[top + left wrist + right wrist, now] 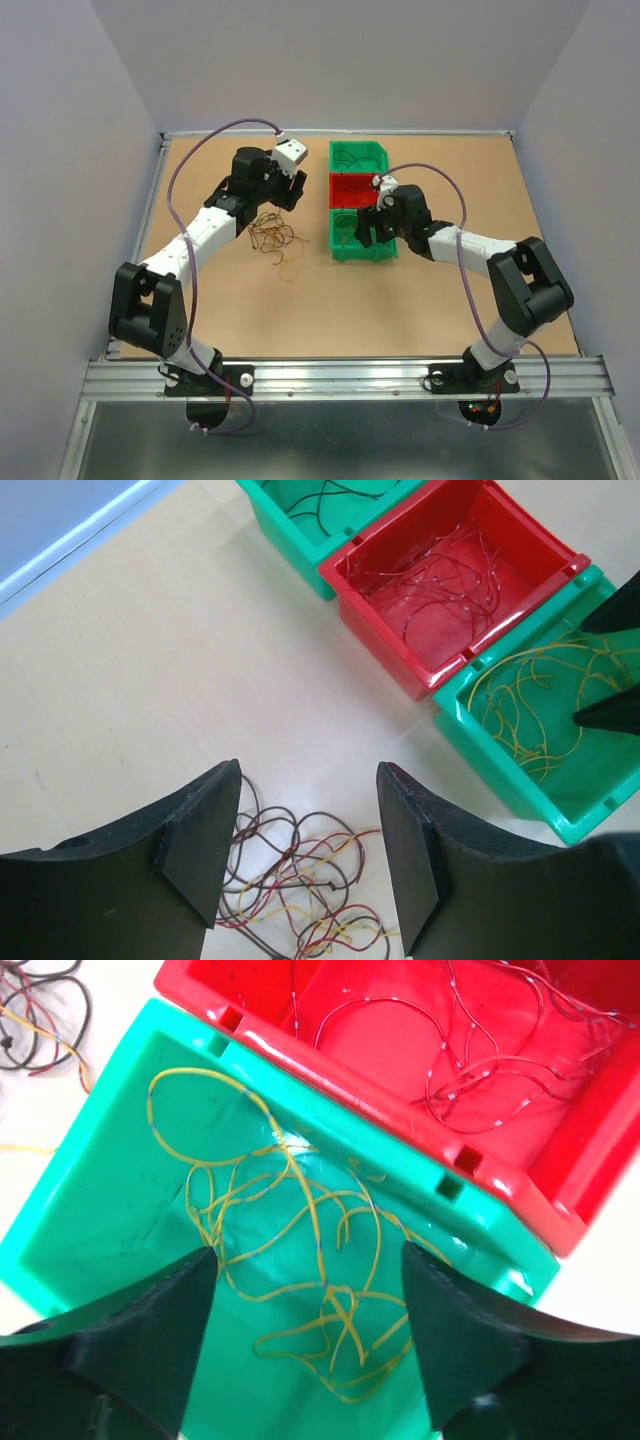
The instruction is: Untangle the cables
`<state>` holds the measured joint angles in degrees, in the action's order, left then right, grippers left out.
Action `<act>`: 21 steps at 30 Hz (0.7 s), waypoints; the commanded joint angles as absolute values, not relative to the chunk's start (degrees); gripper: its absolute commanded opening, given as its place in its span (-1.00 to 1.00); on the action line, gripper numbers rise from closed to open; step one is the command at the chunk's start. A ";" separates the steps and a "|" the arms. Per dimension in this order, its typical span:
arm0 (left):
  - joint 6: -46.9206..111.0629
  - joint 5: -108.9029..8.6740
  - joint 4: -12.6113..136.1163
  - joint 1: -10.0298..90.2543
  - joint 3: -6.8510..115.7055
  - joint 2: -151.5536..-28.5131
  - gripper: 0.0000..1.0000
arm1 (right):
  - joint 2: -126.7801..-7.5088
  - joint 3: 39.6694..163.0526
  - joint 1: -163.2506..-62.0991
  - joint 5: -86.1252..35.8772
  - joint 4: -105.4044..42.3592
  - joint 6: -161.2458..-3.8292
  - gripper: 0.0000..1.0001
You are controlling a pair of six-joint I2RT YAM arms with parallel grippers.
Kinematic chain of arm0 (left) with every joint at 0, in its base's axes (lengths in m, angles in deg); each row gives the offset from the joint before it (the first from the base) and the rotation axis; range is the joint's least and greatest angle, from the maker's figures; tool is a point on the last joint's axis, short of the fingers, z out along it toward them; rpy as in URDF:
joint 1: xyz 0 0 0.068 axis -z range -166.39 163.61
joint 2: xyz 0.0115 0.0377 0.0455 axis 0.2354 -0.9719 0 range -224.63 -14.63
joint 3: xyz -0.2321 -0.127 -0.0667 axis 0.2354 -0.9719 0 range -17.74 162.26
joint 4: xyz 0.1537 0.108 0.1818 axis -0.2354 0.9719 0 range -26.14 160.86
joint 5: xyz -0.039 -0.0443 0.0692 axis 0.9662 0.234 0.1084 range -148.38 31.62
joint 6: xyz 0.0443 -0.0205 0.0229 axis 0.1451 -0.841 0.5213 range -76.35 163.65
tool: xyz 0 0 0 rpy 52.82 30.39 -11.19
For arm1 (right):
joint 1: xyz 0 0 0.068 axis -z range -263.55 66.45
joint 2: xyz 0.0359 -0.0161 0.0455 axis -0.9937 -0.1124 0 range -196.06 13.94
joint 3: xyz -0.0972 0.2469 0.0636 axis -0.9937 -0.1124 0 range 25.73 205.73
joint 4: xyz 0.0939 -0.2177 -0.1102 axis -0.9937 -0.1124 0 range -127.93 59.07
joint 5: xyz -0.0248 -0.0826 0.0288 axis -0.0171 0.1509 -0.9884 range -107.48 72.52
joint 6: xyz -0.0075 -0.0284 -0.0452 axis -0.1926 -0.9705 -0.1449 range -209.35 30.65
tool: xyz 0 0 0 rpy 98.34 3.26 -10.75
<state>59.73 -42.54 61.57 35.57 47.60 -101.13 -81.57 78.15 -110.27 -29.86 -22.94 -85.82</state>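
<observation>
Your left gripper [310, 780] hangs released and empty high above the table near the tangled cables [290, 880], left of the red bin [375, 625]. Your right gripper [308, 1260] stands released over the near green bin [90, 1210], where yellow wires [330, 1300] lie.

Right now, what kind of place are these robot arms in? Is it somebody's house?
Probably a robot lab booth, not a house. Two arms are bolted to a metal rail at a wooden table, plain grey walls box it in, and plastic bins hold sorted wires.
</observation>
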 commanded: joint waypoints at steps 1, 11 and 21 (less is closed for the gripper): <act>62.54 -44.84 65.51 34.71 48.79 -97.78 0.36 | -76.07 75.04 -110.53 -27.42 -18.01 -84.61 0.71; 70.88 -43.35 75.19 33.74 43.97 -93.04 0.38 | -67.89 69.15 -110.53 -25.92 -15.28 -83.55 0.74; 75.91 -37.37 76.25 29.52 32.28 -82.04 0.38 | -64.46 67.65 -112.72 -36.98 -14.32 -84.52 0.69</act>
